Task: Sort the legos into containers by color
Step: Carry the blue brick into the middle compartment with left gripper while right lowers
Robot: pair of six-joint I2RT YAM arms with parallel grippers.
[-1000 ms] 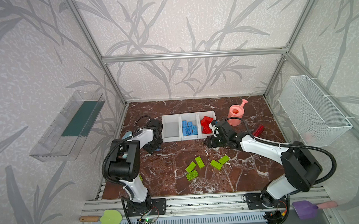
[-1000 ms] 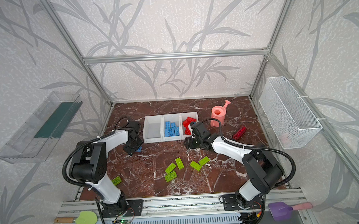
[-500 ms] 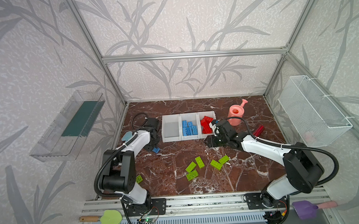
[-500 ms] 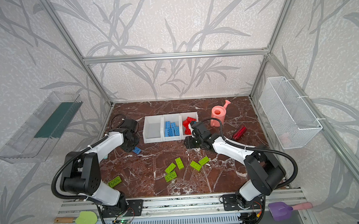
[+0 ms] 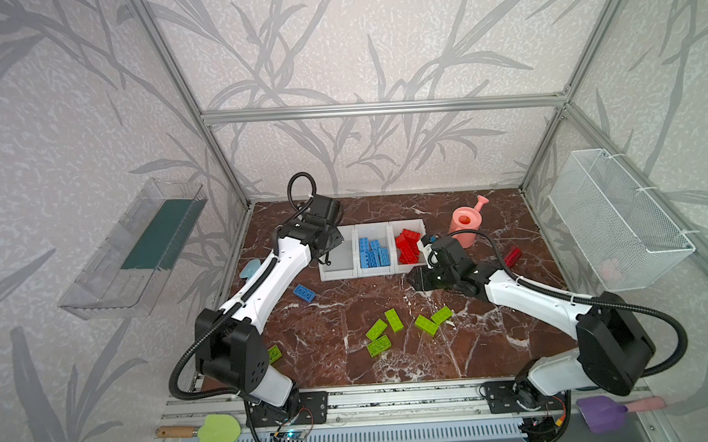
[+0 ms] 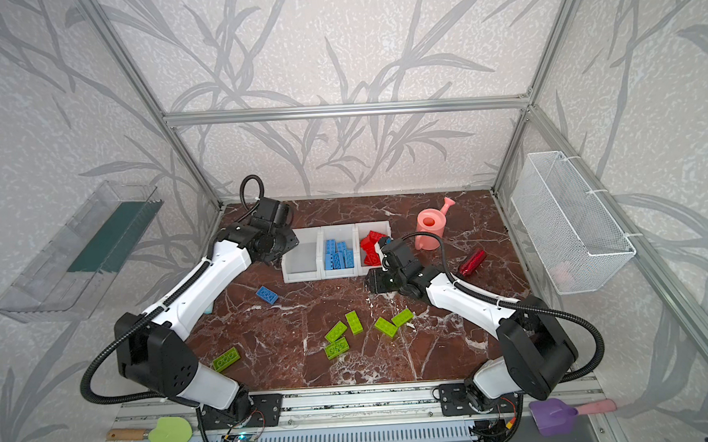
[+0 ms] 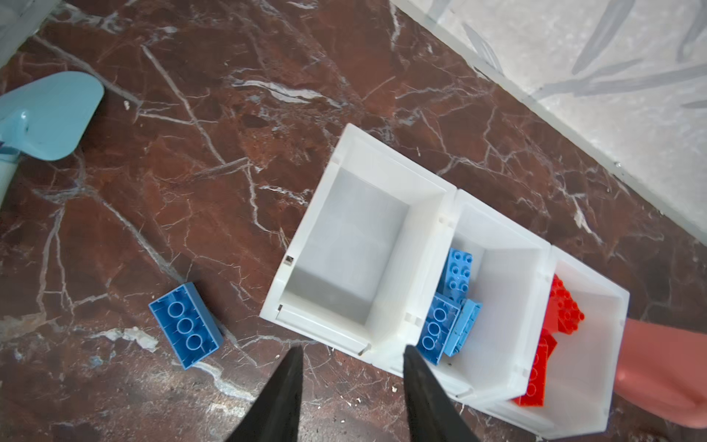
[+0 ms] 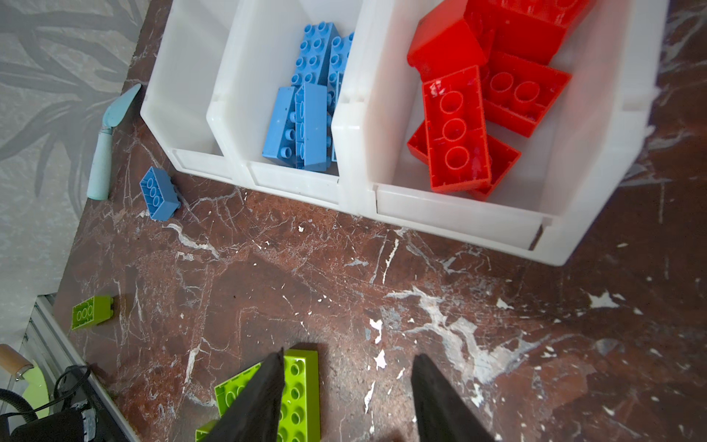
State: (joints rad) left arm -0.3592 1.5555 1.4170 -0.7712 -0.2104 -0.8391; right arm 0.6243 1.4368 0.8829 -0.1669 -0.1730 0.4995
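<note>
Shifted toward the containers [image 7: 398, 157], left claw [image 7: 352, 349] gapes empty, blue lego [image 7: 185, 325] lying beside it.

Both top views look from high above the front edge of the table [image 5: 331, 368], tilted down toward the back wall [image 5: 381, 145]. They sit far enough off to take in the whole surface. They share nearly everything, with the scene only shifted sideways between them.

The left wrist camera looks steeply down past the left gripper [image 7: 352, 348], close over the back left part of the surface. The right wrist camera looks down past the right gripper [image 8: 349, 354], close over the middle of the surface and facing the containers [image 8: 350, 114].

Both wrist views share those containers and one loose blue brick [image 7: 185, 325], which both top views also hold.
</note>
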